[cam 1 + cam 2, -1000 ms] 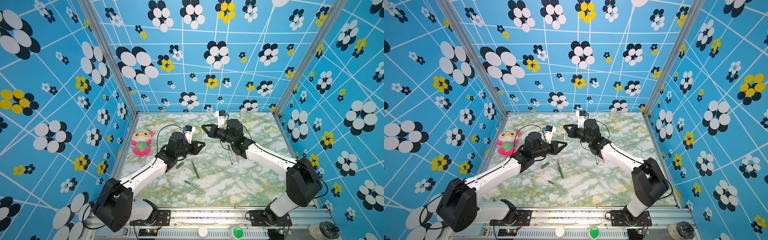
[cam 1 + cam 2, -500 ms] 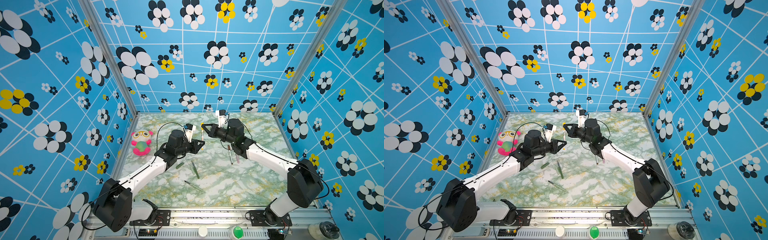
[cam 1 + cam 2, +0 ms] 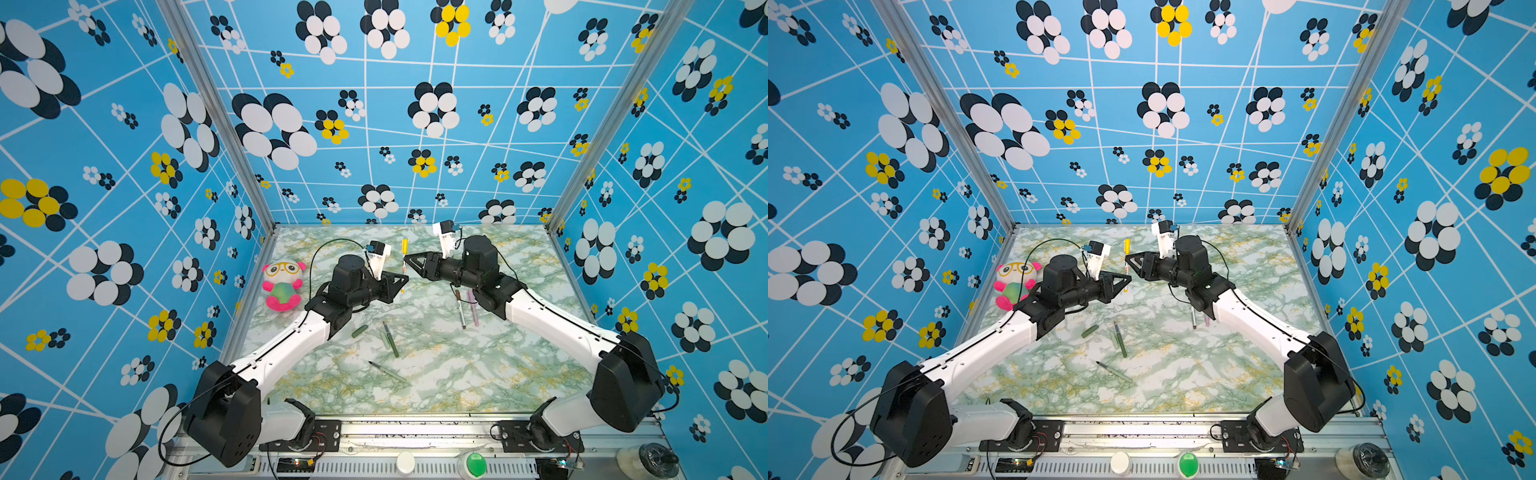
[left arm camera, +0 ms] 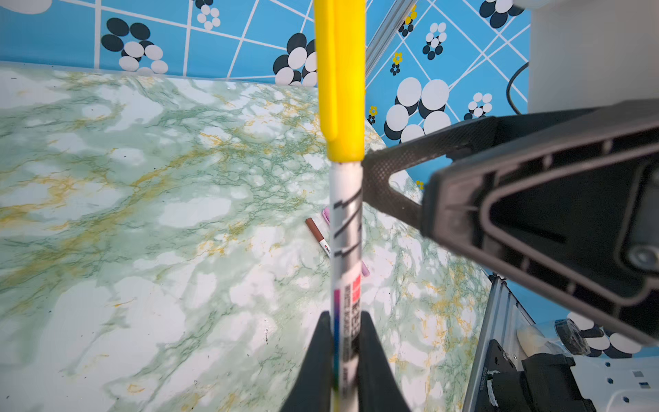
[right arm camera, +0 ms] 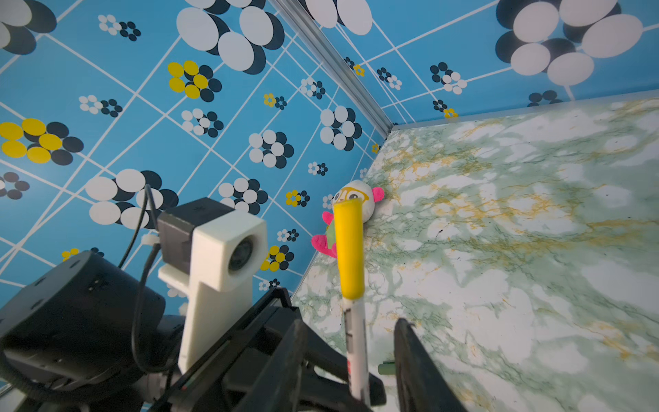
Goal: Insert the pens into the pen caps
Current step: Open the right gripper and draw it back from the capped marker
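The white pen [image 4: 345, 228] stands upright, yellow cap [image 4: 340, 78] on.

At rear centre the left hand [image 3: 401, 280] and right hand [image 3: 409, 261] stand nearly tip to tip with the upright yellow-capped pen [image 3: 404, 248] between them, barring passage there. A plush toy [image 3: 282, 286] occupies the left edge of the bench [image 3: 498, 374] and loose pens [image 3: 392, 345] lie mid-bench; the front right is open.
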### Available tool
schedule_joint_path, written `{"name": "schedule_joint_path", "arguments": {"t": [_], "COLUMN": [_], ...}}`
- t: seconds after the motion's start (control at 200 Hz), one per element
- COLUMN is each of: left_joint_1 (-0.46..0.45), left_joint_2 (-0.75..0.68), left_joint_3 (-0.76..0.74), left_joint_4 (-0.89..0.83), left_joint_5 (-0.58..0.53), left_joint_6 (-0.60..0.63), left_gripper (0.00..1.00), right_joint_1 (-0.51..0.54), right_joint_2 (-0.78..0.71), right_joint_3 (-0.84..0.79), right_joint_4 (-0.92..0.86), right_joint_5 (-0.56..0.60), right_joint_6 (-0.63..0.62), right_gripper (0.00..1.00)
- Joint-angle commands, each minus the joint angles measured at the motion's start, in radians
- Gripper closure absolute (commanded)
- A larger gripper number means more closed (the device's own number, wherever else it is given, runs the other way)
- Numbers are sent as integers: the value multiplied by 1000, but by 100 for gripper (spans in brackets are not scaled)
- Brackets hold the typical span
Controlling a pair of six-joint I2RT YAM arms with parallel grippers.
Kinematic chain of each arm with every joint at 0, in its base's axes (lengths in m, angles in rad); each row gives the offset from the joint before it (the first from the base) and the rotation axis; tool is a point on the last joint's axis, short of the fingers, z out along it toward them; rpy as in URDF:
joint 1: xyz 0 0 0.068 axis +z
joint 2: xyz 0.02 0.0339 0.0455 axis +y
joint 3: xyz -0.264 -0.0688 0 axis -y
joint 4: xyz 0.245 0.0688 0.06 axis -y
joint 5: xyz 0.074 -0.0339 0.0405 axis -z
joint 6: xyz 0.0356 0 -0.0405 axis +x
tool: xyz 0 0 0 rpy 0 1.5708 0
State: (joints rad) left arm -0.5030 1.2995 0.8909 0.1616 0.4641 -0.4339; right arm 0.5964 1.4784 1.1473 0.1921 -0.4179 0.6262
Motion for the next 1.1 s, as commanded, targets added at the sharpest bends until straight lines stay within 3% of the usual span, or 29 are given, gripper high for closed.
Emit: {"name": "schedule_joint_path", "arguments": {"t": [0.0, 0.15, 0.365, 0.555, 0.875, 1.095], "left_joint_1": [6, 6, -1, -18, -35, -37], "left_joint_2": [-28, -29, -62, -102, -102, -97], "left_joint_3": [3, 24, 43, 33, 33, 38], "left_joint_4": [-21, -99, -243, -261, -249, -220], "left_joint_5": [35, 117, 135, 150, 165, 146], "left_joint_6": [53, 136, 318, 385, 398, 378], "left_gripper": [100, 100, 100, 100, 100, 100], "right_joint_1": [-21, -48, -65, -64, -64, -63], "right_joint_2": [-59, -100, -95, -48, 8, 27], "right_joint_3": [48, 82, 179, 232, 266, 261], "right_joint_4": [-116, -228, -360, -432, -445, -438], "right_joint_5": [-55, -59, -109, -129, -218, -256], "right_joint_6": [-83, -157, -222, -242, -216, -197], "right_gripper": [49, 38, 36, 37, 51, 69]}}
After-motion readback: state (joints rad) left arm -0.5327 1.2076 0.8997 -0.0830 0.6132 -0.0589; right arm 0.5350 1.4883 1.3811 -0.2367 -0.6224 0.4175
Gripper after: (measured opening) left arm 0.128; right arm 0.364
